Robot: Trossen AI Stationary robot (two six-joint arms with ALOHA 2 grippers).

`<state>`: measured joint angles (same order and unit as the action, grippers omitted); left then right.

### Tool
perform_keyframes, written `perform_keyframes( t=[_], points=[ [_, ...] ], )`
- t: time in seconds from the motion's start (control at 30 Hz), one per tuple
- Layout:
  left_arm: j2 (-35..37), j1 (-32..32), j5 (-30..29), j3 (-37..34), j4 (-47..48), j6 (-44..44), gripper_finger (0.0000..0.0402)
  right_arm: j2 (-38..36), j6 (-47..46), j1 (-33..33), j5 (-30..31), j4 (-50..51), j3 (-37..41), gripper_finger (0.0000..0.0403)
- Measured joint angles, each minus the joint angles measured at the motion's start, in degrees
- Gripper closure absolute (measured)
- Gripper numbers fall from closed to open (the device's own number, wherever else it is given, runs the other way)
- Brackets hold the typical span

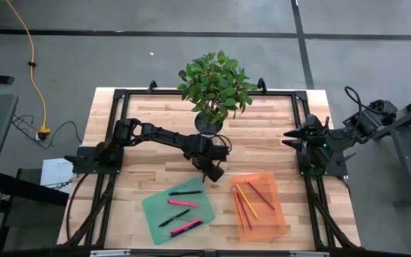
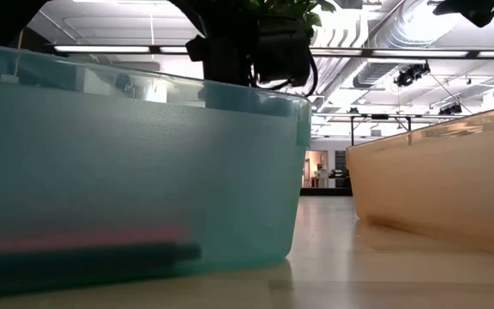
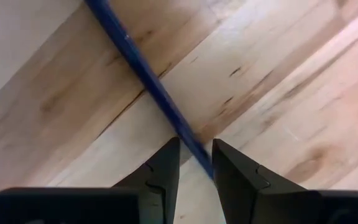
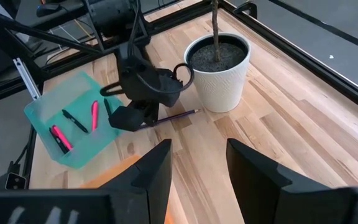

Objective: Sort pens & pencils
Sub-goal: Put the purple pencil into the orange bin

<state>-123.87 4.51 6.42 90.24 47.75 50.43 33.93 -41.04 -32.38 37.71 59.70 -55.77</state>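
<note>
A thin dark-blue pencil (image 3: 142, 68) lies flat on the wooden table beside the white plant pot (image 4: 219, 71); it also shows in the right wrist view as a pencil (image 4: 179, 116). My left gripper (image 3: 196, 149) points down over one end of it, fingers a narrow gap apart, one on each side of the shaft. From above, the left gripper (image 1: 211, 171) sits between the pot and the two trays. Pink and black pens (image 1: 183, 203) lie in the green tray (image 1: 155, 207). Red, orange and yellow pencils (image 1: 245, 203) lie in the orange tray (image 1: 277, 214). My right gripper (image 4: 197, 149) waits open at the table's right edge. My left gripper comes from above with its fingers (image 3: 166, 162) across the pencil's shaft (image 3: 188, 142) near one end. The pencil runs slantwise through the gap and lies on the table. Whether the fingers touch it, I cannot tell.
The potted plant (image 1: 216, 82) stands at the table's far middle, just behind the left gripper. In the low view the green tray's wall (image 2: 144, 172) and the orange tray's wall (image 2: 444, 189) stand close up, with bare wood between them. Black frame rails edge the table.
</note>
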Motion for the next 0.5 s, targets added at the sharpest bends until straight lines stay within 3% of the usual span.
perform_keyframes(
  t=[0.5],
  points=[
    [-0.88,-0.02,1.23,0.62,3.12,-2.07,0.0316,0.02,0.59,0.00,0.00,0.02,0.00,0.0258]
  ],
)
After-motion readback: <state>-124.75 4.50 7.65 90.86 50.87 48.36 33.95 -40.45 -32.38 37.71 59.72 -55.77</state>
